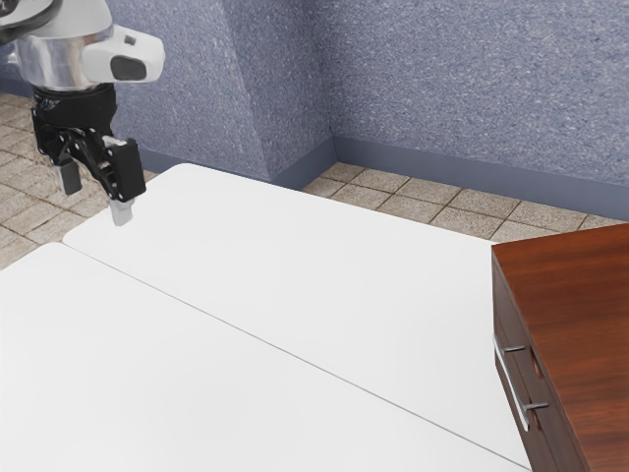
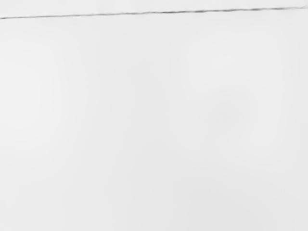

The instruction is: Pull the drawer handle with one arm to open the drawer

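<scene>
A dark red-brown wooden cabinet (image 1: 575, 324) stands at the exterior view's right edge, on the white table (image 1: 295, 295). Its drawer front faces the view's left and carries a slim silver bar handle (image 1: 513, 383), standing out from the front on two short posts. My black gripper (image 1: 95, 197) hangs at the upper left of the exterior view, above the table's far-left corner and far from the cabinet. Its fingers point down, spread apart, holding nothing. In the wrist view, plain white tabletop (image 2: 154, 125) lies under my hand, crossed by a thin dark seam (image 2: 154, 12).
The table is made of two white slabs meeting at a seam (image 1: 295, 346) that runs diagonally. Behind it are blue textured walls (image 1: 442, 79) and a tiled floor (image 1: 413, 197). A wide stretch of tabletop separates my hand from the cabinet.
</scene>
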Robot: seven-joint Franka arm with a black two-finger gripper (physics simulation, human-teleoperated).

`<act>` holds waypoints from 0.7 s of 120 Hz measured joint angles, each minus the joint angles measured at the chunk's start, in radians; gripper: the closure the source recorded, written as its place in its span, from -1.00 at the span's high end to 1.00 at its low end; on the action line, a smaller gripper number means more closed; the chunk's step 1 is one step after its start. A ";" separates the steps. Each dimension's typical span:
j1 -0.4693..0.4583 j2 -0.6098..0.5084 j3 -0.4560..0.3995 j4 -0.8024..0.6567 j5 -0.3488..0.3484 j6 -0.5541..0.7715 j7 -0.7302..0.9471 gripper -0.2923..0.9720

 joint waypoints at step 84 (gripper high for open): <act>-0.182 0.005 -0.011 -0.061 0.050 0.285 0.136 0.54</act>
